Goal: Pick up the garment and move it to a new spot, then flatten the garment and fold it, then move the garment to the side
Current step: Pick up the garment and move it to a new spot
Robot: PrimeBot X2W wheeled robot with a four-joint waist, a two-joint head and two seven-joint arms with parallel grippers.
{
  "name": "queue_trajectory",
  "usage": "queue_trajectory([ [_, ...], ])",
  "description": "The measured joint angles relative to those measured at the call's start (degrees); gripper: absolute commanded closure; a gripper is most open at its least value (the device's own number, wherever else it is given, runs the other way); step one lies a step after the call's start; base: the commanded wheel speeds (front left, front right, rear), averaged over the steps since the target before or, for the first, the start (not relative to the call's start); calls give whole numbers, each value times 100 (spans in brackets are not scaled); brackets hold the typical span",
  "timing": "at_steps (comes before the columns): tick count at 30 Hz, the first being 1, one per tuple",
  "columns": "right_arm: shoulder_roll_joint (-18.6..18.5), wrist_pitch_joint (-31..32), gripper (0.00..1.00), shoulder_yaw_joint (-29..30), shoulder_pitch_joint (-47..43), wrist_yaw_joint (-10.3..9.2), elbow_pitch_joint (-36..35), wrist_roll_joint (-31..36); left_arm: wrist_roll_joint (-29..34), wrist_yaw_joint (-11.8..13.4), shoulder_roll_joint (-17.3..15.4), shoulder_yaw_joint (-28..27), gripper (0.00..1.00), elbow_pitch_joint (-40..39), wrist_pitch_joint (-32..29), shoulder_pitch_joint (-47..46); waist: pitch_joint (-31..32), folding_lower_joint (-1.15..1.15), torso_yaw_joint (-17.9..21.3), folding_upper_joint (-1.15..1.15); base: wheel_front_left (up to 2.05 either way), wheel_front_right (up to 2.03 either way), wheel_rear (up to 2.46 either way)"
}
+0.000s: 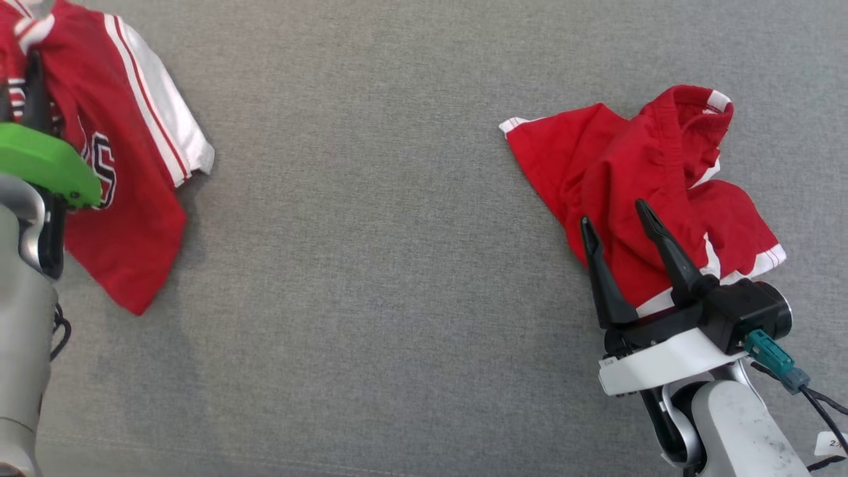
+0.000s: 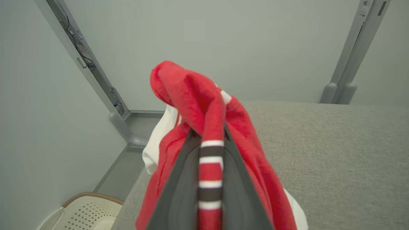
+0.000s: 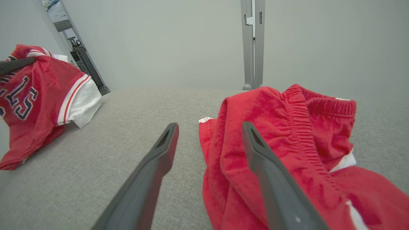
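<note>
- Jersey [image 1: 139, 225] (task garment): red w/ white trim, far L on grey surface [image 1: 397, 278]; top part raised, lower hem resting on surface.
- L claw [image 2: 209, 132]: pressed together, pinching jersey's striped trim.
- R claw [image 1: 615, 215]: spread wide, holding nothing, at edge of red shorts [image 1: 662, 152]; contact unclear.
- Step in hand (est.): lift & carry to new spot.
- Tip: raise till hem clears surface before moving across, else it drags & bunches. Set down in bare middle, well apart from shorts, w/ room to flatten.
</note>
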State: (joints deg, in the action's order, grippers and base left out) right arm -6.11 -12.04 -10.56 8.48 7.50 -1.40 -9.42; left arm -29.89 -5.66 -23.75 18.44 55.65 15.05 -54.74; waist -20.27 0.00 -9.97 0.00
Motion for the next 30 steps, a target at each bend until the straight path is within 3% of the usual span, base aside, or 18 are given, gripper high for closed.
queue_trajectory([
  [1, 0, 1, 0, -5, 1, 0, -5, 0, -24, -34, 32, 10, 100, 153, -1, 40, -31, 0, 44, 0, 0, 0, 0],
  [2, 1, 1, 0, -9, 1, 0, -12, 1, -41, -41, 49, 4, 87, 229, -1, 65, -56, 0, 75, 0, 0, 0, 0],
  [3, 2, 0, 0, -7, 1, 0, -20, 4, -63, -47, 70, -8, 55, 301, -1, 73, -88, 0, 107, 0, 0, 0, 0],
  [4, 3, 0, 0, -8, 2, -1, -23, 5, -74, -64, 88, -14, 0, 345, -1, 71, -119, 0, 135, 0, 0, 0, 0],
  [9, 25, -9, 0, -1, 7, -1, -14, 18, 56, -85, 115, -126, 0, 296, -1, 67, -183, 0, 204, 0, 0, 0, 0],
  [20, 129, -142, 0, 46, 32, 0, 154, -7, 628, 58, -104, -683, 0, -933, 9, 6, 162, 0, 229, 0, 0, 0, 0],
  [30, 214, -253, 0, 226, 12, 0, 360, -48, 999, -26, 234, -929, 0, -1942, 9, 438, 557, 0, 608, 0, 0, 0, 0],
])
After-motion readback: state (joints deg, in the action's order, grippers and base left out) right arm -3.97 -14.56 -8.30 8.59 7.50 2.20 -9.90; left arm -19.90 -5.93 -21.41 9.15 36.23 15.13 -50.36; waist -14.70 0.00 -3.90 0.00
